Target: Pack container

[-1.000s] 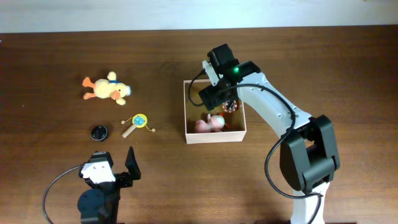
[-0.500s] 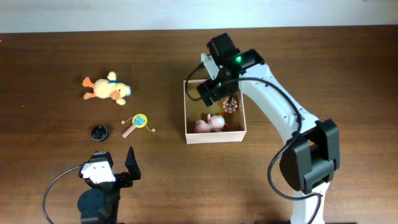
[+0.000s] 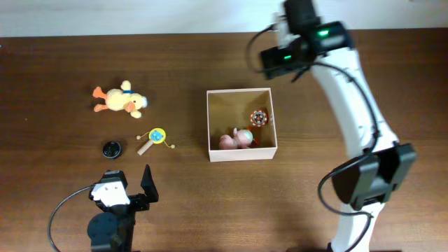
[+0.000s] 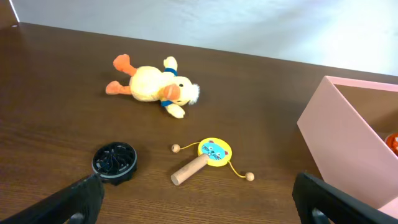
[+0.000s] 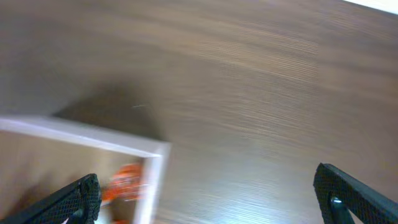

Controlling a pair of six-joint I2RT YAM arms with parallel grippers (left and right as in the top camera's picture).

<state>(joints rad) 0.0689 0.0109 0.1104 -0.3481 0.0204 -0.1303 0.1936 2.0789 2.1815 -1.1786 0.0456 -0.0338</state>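
The container (image 3: 211,126) is a square white-walled box with a tan inside, at the table's middle. In it lie a pink plush toy (image 3: 236,138) and a small orange round toy (image 3: 258,117). My right gripper (image 3: 274,61) is open and empty, raised above the table behind the box's far right corner; its wrist view shows the box corner (image 5: 155,155) and the blurred orange toy (image 5: 126,180). My left gripper (image 3: 133,192) is open and empty at the front left. Its wrist view shows the box wall (image 4: 342,143).
Left of the box lie a yellow plush duck (image 3: 120,99) (image 4: 155,85), a yellow rattle drum with a wooden handle (image 3: 154,138) (image 4: 205,158) and a black round cap (image 3: 111,149) (image 4: 114,160).
My right gripper has risen out of the box and moved back and to the right, leaving the orange toy inside. The left arm has not moved.
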